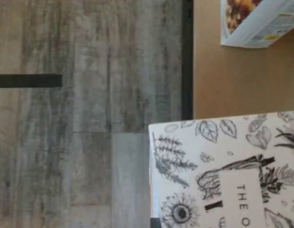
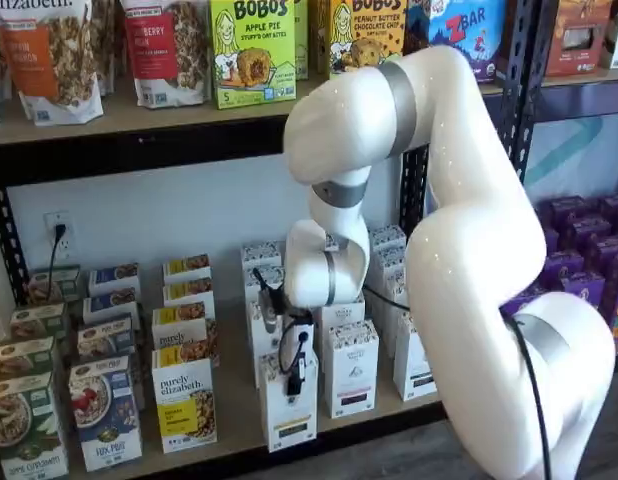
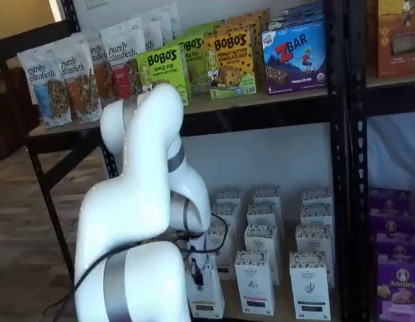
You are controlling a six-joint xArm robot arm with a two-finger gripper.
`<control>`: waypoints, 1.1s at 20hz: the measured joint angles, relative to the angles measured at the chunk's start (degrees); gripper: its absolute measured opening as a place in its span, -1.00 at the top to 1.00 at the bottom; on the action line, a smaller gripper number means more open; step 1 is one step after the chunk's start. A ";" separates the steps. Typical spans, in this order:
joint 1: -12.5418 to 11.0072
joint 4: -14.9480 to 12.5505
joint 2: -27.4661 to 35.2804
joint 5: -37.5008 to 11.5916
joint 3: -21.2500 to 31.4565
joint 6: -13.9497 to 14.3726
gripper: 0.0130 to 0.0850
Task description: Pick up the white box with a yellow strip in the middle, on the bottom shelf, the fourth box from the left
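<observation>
White box (image 2: 287,420) with the speckled top band sits right under the jaws, which are closed on its top end; the two black fingers (image 2: 297,375) stand apart with the box's top between them, and a black cable loops down beside them. In both shelf views this box (image 3: 206,298) stands at the front edge of the bottom shelf (image 2: 229,420), its foot reaching down over the black front rail. The wrist view shows its top (image 1: 223,175), covered in black leaf and flower drawings, directly below the jaws and reaching out past the rail (image 1: 187,61) over the grey wood floor (image 1: 90,118). To one side of the jaws a like white carton (image 2: 351,370) stands just beside the held one. To the other side, a little apart, is a box with a big yellow panel (image 2: 184,405)
</observation>
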 joint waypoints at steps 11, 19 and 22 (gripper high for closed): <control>1.45 -1.24 -10.60 -1.04 11.67 2.54 0.00; 1.23 -9.24 -20.48 1.57 19.21 10.17 0.00; 0.71 -13.62 -23.89 3.78 21.23 13.87 0.00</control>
